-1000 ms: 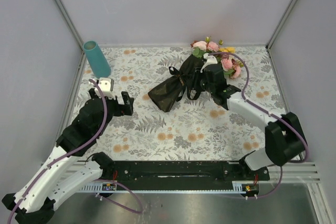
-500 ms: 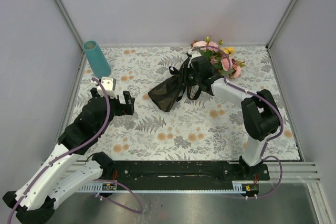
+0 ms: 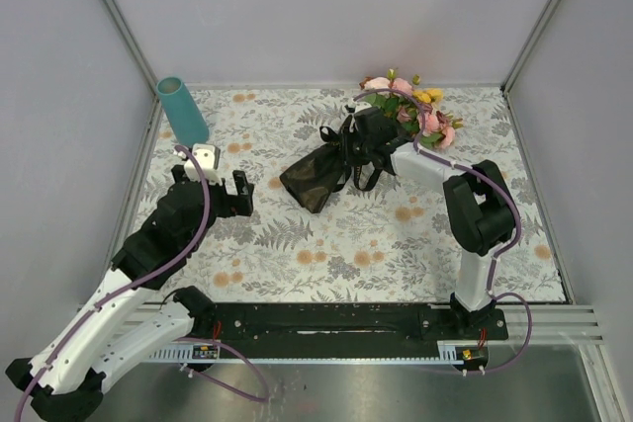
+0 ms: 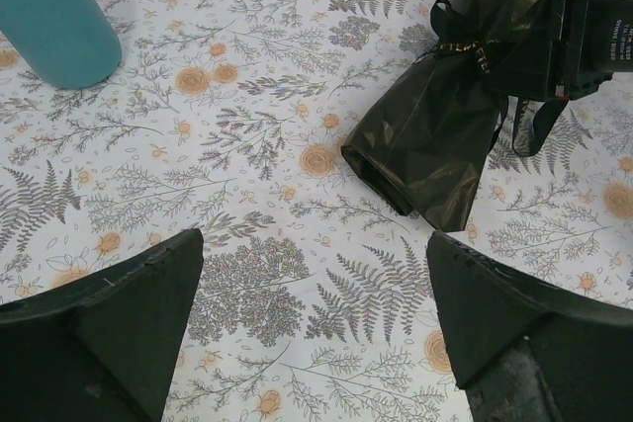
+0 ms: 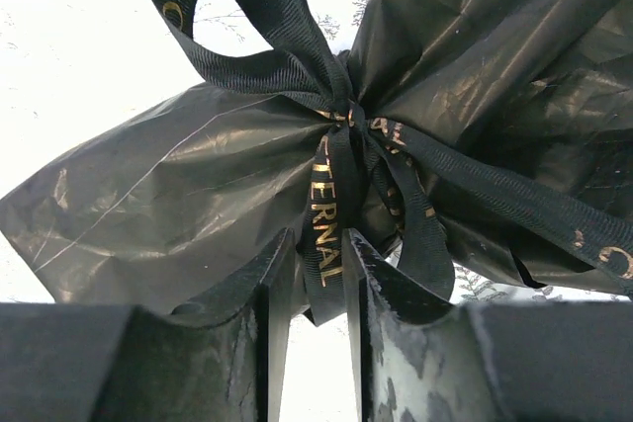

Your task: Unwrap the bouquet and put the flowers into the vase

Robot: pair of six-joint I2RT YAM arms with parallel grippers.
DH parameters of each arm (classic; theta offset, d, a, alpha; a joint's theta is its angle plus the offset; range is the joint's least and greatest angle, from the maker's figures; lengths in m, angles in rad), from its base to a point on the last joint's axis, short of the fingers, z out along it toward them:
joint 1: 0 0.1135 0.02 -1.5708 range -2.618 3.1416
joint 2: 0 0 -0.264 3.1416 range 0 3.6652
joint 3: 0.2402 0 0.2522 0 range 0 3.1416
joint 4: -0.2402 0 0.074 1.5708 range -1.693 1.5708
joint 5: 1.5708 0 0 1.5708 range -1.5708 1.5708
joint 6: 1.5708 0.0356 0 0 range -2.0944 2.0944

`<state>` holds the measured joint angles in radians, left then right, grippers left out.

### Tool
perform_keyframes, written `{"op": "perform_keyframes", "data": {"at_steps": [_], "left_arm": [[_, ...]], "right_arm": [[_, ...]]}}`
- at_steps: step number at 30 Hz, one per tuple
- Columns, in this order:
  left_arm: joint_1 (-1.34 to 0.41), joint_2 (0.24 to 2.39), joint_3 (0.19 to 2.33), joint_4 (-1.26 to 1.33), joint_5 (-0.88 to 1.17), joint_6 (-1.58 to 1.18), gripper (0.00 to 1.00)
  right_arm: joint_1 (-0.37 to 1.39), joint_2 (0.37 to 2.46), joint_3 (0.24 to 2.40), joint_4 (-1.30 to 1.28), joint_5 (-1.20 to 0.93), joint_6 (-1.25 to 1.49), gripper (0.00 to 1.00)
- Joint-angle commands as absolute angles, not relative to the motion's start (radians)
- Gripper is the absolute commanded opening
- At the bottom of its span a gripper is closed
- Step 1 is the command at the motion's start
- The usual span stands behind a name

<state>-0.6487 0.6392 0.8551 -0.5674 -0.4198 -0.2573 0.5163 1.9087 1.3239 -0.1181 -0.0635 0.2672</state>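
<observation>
the bouquet [image 3: 341, 160] lies on the bench [image 3: 346, 244], well apart from the vase [image 3: 182, 112]; right fingers [image 5: 267, 323] sit round its ribbon tail [image 5: 326, 214], cannot tell if pinched; left fingers [image 4: 119, 313] wide apart; a weak pinch could slip off, or drag the whole bunch.

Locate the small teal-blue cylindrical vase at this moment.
In the top view the matte teal-blue cylinder vase stands at the far-left corner of the table, beyond the open left gripper and well left of the black-wrapped bouquet.

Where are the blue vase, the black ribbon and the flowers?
vase [image 3: 184, 114], top view, middle of its teal side.
ribbon [image 5: 341, 111], right wrist view, knot of the bow.
flowers [image 3: 428, 122], top view, a pink bloom.
</observation>
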Motion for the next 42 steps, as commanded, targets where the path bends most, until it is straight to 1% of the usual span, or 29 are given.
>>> {"op": "perform_keyframes", "data": {"at_steps": [1,2,4,7,11,14,20,23,26,33,34,38,42], "left_arm": [[-0.646,0.655,0.864,-0.537,-0.440,-0.248,0.98],[-0.646,0.658,0.864,-0.540,-0.442,-0.252,0.98],[-0.646,0.663,0.868,-0.541,-0.442,-0.255,0.97],[-0.646,0.664,0.867,-0.541,-0.439,-0.261,0.97],[-0.646,0.679,0.868,-0.548,-0.436,-0.285,0.97],[-0.644,0.735,0.883,-0.566,-0.425,-0.339,0.97],[-0.629,0.886,0.933,-0.578,-0.313,-0.481,0.92],[-0.588,0.951,0.934,-0.507,-0.221,-0.537,0.91],[-0.549,1.020,0.920,-0.396,-0.094,-0.577,0.86],[-0.548,1.221,0.913,-0.151,0.066,-0.592,0.78],[-0.548,1.250,0.913,-0.128,0.078,-0.591,0.76],[-0.548,1.396,0.905,-0.051,0.075,-0.609,0.67],[-0.548,1.528,0.939,-0.078,0.068,-0.598,0.58]], "right_arm": [[0.514,1.902,1.356,-0.133,-0.026,0.253,0.31],[0.514,1.899,1.355,-0.132,-0.018,0.252,0.28],[0.514,1.891,1.348,-0.129,-0.005,0.245,0.17],[0.514,1.872,1.339,-0.129,-0.006,0.235,0.00],[0.514,1.821,1.313,-0.132,-0.047,0.250,0.00],[0.514,1.761,1.283,-0.115,-0.078,0.264,0.00],[0.512,1.712,1.230,-0.095,-0.095,0.258,0.00],[0.512,1.706,1.203,-0.077,-0.113,0.262,0.00],[0.514,1.694,1.180,-0.051,-0.141,0.273,0.00],[0.514,1.632,1.118,-0.009,-0.195,0.336,0.00],[0.514,1.628,1.115,0.032,-0.196,0.344,0.00],[0.514,1.629,1.132,0.017,-0.183,0.376,0.00],[0.512,1.600,1.140,0.011,-0.184,0.399,0.00]]}}
